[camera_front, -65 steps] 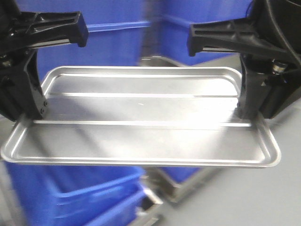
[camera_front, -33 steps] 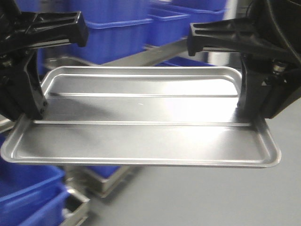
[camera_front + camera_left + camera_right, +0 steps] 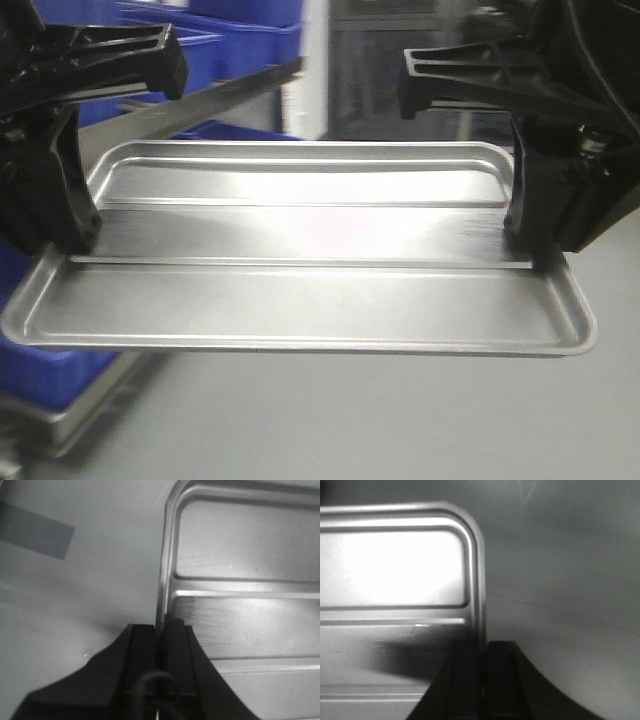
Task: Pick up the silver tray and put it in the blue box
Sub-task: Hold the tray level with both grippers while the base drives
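Left gripper (image 3: 72,240) first: pinches the left short rim of the silver tray (image 3: 300,290), jaws closed hard onto the metal. Looks the same from the left wrist, where the gripper (image 3: 159,640) straddles the rim with one finger inside the tray (image 3: 240,620) and one outside. Right gripper (image 3: 530,250) likewise: bites the right short rim. From the right wrist, the gripper (image 3: 483,650) sits astride the rim just near of the tray's (image 3: 395,570) rounded far right corner.

Hangs level in the air between the two arms, long sides running left to right, resting on nothing. Lies mostly over grey floor (image 3: 420,420), outside every box. Catches a bright glare across the recessed centre panel, with two long ridges running left to right.

Far left: blurred blue boxes (image 3: 245,40) on a metal rack (image 3: 190,105). Near left, low down: another blue box (image 3: 40,372), partly hidden behind the tray's near left corner.
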Controlling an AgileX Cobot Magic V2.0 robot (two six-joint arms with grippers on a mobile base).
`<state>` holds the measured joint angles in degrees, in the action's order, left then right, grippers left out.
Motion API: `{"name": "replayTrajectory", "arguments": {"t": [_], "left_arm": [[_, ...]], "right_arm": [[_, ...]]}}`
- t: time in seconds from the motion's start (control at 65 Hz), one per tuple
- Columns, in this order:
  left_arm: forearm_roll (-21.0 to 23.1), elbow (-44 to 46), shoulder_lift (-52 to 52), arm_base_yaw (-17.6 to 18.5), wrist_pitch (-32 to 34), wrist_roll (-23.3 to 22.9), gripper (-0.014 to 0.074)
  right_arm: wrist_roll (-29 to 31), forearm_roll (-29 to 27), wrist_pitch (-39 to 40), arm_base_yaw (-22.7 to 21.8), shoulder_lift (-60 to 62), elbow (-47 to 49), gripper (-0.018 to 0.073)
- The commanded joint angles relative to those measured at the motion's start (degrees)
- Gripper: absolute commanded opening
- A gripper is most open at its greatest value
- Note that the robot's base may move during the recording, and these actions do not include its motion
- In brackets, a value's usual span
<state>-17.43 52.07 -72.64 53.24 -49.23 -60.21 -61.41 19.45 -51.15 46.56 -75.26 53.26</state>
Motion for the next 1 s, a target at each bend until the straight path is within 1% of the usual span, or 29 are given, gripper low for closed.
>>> {"name": "replayTrajectory", "arguments": {"t": [0.0,0.984], "left_arm": [[-1.60,1.37,1.49,0.28,0.35,-0.59,-0.0104],[-1.60,1.37,1.49,0.28,0.35,-0.59,-0.0104]], "right_arm": [[0.36,2.63,-0.36,-0.25,1.83,1.40,0.0070],[0.36,2.63,-0.36,-0.25,1.83,1.40,0.0070]]}}
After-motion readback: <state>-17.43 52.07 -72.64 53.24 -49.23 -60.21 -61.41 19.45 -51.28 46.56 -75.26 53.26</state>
